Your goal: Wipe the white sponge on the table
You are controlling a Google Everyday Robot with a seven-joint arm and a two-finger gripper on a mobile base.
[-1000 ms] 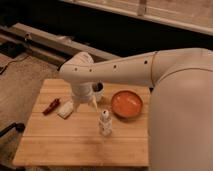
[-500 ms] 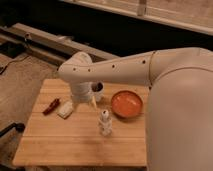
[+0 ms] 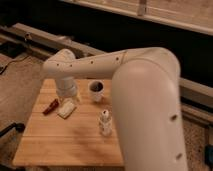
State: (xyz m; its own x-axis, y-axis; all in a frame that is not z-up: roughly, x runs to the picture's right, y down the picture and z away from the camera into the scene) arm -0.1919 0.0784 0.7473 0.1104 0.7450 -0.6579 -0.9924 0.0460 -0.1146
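We see the gripper (image 3: 70,98) hanging high over the white sponge (image 3: 66,109), its fingers spread and holding nothing. The sponge lies flat on the wooden surface (image 3: 60,145), near its left edge, beside a small red object (image 3: 50,106).

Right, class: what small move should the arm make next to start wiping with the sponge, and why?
Probably lower the gripper straight down onto the white sponge. It hangs open high above the sponge, which lies flat on the table, not yet gripped.
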